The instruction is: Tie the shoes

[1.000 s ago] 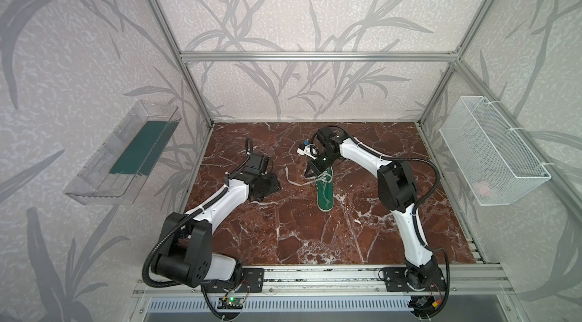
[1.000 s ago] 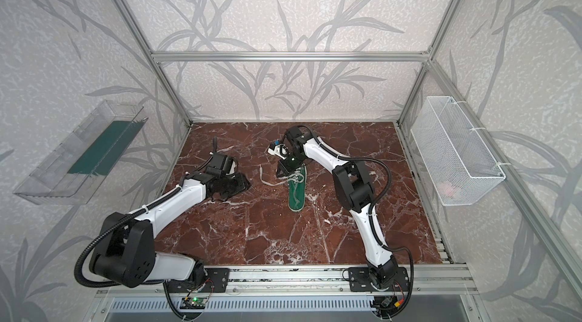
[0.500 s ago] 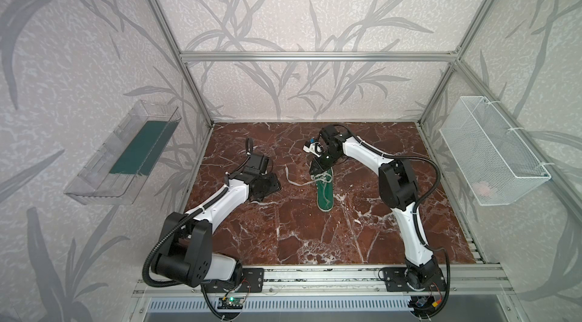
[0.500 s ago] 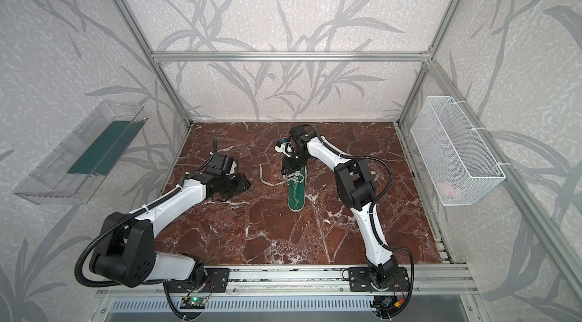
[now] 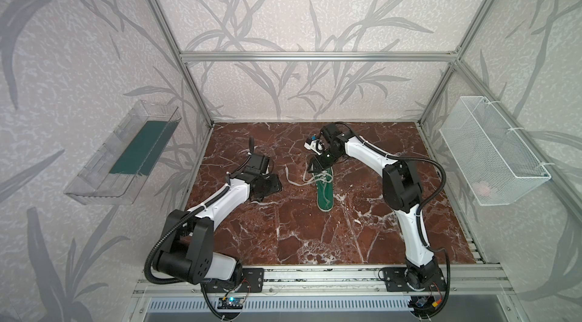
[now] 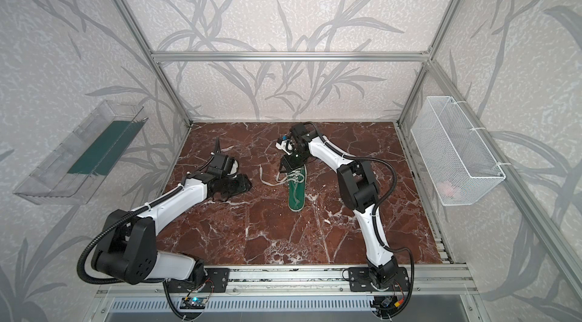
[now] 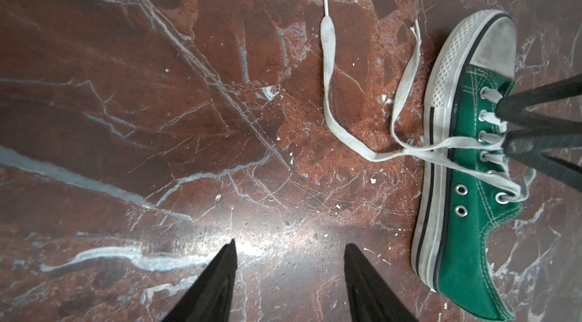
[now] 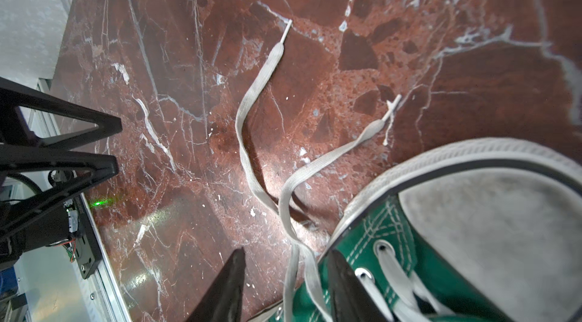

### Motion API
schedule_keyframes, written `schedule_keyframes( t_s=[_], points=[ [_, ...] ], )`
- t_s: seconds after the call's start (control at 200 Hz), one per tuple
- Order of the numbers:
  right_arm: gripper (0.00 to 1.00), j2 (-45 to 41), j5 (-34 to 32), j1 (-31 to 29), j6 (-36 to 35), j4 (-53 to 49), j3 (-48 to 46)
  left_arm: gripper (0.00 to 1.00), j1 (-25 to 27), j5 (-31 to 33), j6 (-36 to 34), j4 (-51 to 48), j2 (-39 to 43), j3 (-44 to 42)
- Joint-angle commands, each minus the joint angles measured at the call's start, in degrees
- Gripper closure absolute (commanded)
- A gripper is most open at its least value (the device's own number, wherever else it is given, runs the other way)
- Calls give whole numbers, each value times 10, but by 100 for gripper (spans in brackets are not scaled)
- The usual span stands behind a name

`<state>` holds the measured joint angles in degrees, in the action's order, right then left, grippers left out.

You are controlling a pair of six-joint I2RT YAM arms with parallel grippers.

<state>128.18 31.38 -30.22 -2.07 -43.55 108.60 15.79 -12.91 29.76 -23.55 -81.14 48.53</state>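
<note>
Locate green sneaker (image 5: 325, 191) at centre of table (image 5: 283, 235), laces (image 7: 327, 84) loose leftward. Note left gripper (image 7: 288, 243) spread, empty; right gripper (image 8: 285, 252) spread astride laces. See green sheet (image 5: 141, 147) in left-wall clear bin (image 5: 91, 178), pinkish item (image 5: 482, 189) in right-wall wire basket (image 5: 491, 147).

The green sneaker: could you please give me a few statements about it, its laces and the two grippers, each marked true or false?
1. The sneaker stands on its sole on the marble table. True.
2. The laces are tied in a bow. False: both ends lie loose on the table beside the sneaker, on the left arm's side.
3. The left gripper holds a lace end. False: it is open and empty, apart from the sneaker and the laces.
4. The right gripper is open at the sneaker's laced front. True.
</note>
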Motion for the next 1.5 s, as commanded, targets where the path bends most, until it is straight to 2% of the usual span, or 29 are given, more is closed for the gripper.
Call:
schedule_keyframes(
  t_s=[0.0,0.145,0.245,0.395,0.54,0.68,0.81,1.02,1.495],
  points=[
    [54,-45,-5,8,14,15,-15,43,9,10,-66,13,-2,-3],
    [55,-77,12,25,34,40,-44,45,48,1,-157,82,7,-20],
    [54,-108,19,42,40,57,-76,47,74,-60,-238,110,-9,-15],
    [55,-160,19,69,41,73,-138,51,84,-135,-269,110,-69,28],
    [55,-212,21,102,38,82,-204,52,97,-151,-327,122,-104,49],
    [55,-261,30,139,37,91,-263,52,97,-195,-392,138,-129,58],
    [55,-298,36,168,33,95,-306,51,95,-238,-423,65,-186,126],
    [55,-328,44,187,32,98,-337,52,95,-240,-435,49,-250,179],
    [56,-322,52,191,29,87,-329,52,95,-199,-471,78,-289,195]
  ],
)
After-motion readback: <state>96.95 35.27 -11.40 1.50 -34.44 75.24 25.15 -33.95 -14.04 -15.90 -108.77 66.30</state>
